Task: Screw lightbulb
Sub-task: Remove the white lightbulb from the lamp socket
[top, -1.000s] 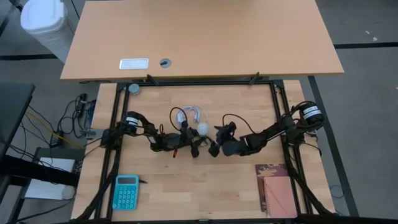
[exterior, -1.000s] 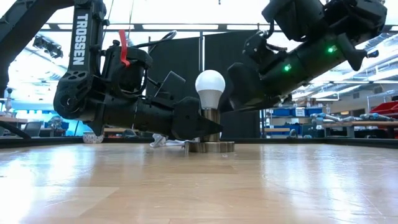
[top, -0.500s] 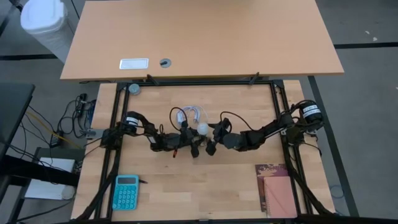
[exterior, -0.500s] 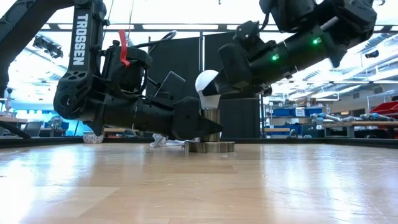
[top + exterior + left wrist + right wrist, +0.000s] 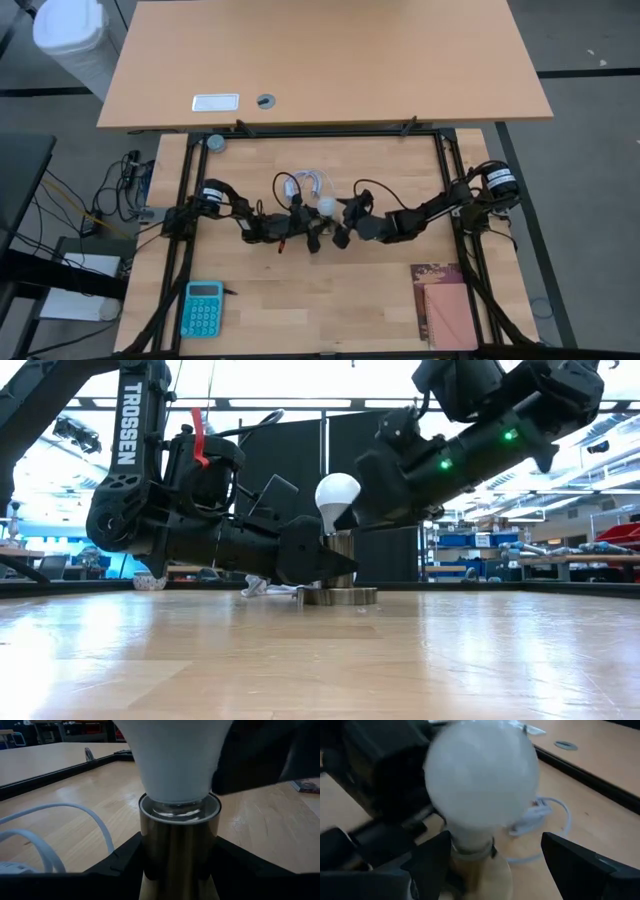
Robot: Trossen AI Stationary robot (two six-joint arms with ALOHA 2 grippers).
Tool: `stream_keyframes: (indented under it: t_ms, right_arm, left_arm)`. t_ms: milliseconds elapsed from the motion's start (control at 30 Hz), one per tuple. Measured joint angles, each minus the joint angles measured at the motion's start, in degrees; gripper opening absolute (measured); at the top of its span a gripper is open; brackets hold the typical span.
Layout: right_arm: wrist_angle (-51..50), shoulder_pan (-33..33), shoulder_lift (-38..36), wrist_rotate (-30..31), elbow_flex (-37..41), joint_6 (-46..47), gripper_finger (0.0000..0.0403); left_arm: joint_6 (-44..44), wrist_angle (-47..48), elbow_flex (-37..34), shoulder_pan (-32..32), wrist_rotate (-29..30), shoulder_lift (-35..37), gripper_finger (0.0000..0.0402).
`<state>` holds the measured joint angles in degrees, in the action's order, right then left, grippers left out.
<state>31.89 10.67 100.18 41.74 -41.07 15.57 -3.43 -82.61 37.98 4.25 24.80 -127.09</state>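
Note:
A white lightbulb [image 5: 337,500] leans a little in a brass socket [image 5: 339,555], whose round base [image 5: 337,596] rests on the wooden table near its middle. My left gripper [image 5: 177,870] reaches in level from the table's left and is shut on the socket. My right gripper [image 5: 495,865] comes slanting down from the table's right and is open. One of its fingers [image 5: 432,862] stands on each side of the bulb [image 5: 480,780], and I see no touch. In the high view the bulb [image 5: 325,206] shows between the two arms. My left gripper pinches the brass socket's upright barrel [image 5: 177,845] between its two fingers, one on each side, below the bulb's neck. The fingers come level from the table's left. The socket stands upright with its base on the table.
A coiled white cable [image 5: 305,182] lies just beyond the socket toward the far edge. A teal calculator [image 5: 202,308] lies at the near left and a dark book [image 5: 443,305] at the near right. A black frame rail [image 5: 320,132] borders the table.
My right gripper has gone toward the table's left, up to the lightbulb, and has rolled about its own axis. Its fingers now stand around the bulb instead of to its right. The bulb has tipped a little; the socket has kept still.

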Motion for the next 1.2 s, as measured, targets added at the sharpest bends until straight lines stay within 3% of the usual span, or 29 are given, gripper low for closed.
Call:
stream_keyframes:
  t_ms: [267,600,833,933,1067,1200]
  right_arm:
    - [-8.21,2.32,-0.06,12.89,-0.01,6.32,0.0308]
    - [-10.76,4.22,-0.48,11.20,0.02,9.81,0.0308]
    - [-24.94,6.96,-0.92,15.48,0.04,23.90,0.0308]
    - [-22.50,5.48,-1.11,13.21,0.04,20.22,0.0308]
    - [-16.46,-0.33,-1.01,1.46,0.28,12.35,0.0308]
    - [-8.73,-3.38,-0.96,-0.72,2.96,7.18,0.0308]
  left_arm:
    - [0.07,0.11,0.02,-0.02,0.04,0.00,0.0193]
    - [0.07,0.22,0.01,0.00,0.06,0.00,0.0193]
    - [0.38,0.78,-0.60,-0.25,-5.55,0.13,0.0193]
    - [0.40,0.86,-0.68,-0.76,-6.32,0.13,0.0193]
    - [0.44,1.44,-0.70,-1.16,-8.06,0.18,0.0193]
    - [0.93,3.42,-0.66,-1.18,-8.55,0.26,0.0193]
